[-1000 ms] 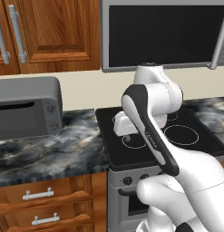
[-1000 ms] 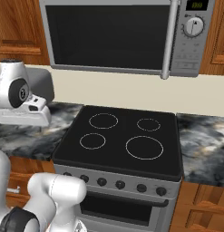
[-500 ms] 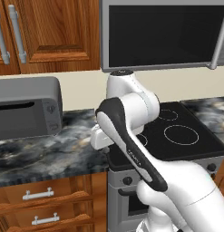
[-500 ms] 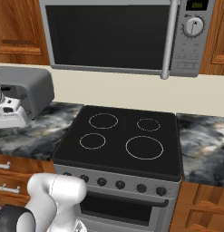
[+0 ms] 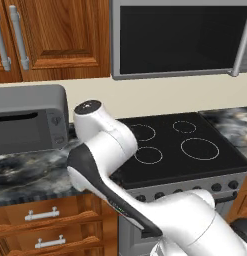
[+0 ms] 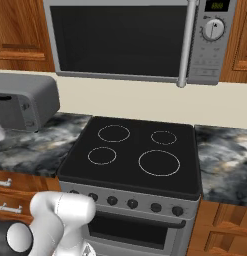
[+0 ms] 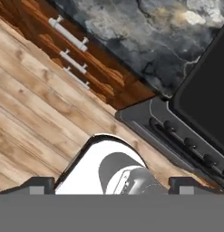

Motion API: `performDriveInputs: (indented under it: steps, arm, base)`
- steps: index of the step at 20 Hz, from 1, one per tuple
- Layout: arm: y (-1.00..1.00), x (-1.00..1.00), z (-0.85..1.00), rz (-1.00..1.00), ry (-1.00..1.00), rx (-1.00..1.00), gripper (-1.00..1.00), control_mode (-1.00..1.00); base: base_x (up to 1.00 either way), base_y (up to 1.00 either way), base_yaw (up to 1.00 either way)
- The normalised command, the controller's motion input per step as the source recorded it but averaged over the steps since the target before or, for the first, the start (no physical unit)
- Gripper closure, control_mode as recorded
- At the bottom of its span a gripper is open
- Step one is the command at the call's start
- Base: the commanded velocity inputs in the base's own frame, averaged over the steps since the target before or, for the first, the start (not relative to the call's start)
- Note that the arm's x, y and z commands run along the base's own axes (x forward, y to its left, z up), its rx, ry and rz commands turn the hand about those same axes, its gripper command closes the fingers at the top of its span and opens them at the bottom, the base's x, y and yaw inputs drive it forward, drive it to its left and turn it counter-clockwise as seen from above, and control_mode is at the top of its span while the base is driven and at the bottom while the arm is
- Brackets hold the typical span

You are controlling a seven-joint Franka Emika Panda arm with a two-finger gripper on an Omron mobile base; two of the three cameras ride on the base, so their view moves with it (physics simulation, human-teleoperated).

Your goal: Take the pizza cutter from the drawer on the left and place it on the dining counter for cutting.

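Note:
In the hand view my gripper [image 7: 112, 185] looks down past the worktop edge, and its two dark fingertips [image 7: 38, 183] stand far apart with nothing between them. Below the marbled worktop [image 7: 131, 31] is a stack of reddish-brown drawer fronts, all shut, each with a short silver bar handle [image 7: 68, 34]. The same drawer fronts [image 5: 45, 220] sit left of the stove in the left base view, and at the lower left in the right base view [image 6: 7, 200]. The pizza cutter is hidden. The dining counter is out of view. My arm's wrist [image 5: 95, 117] bends over the worktop.
A black stove [image 5: 180, 145] with four rings joins the worktop on the right. A grey toaster oven [image 5: 27, 120] stands at the back left. A microwave [image 6: 125, 40] hangs above the stove. Wooden floor [image 7: 36, 118] lies below the drawers.
My arm has swung left and folded down over the worktop beside the stove. The hand has left the right base view. The gripper has stayed open.

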Motion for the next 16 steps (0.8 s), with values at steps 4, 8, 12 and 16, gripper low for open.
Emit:
performDriveInputs:
  steps: [4,8,12,16]
  arm:
    - [0.65,-0.01,-0.77,0.29,-0.22,-0.11,-1.0,-1.0]
    - [0.56,0.03,-0.74,0.3,-0.17,-0.13,-1.0,-1.0]
    - [0.59,0.07,-0.73,0.33,-0.01,-0.2,-1.0,-1.0]
    - [0.61,0.09,-0.66,0.32,0.0,-0.21,-1.0,-1.0]
  base:
    - [0.0,0.0,0.0]
    - [0.0,0.0,0.0]
    - [0.0,0.0,0.0]
    - [0.0,0.0,0.0]
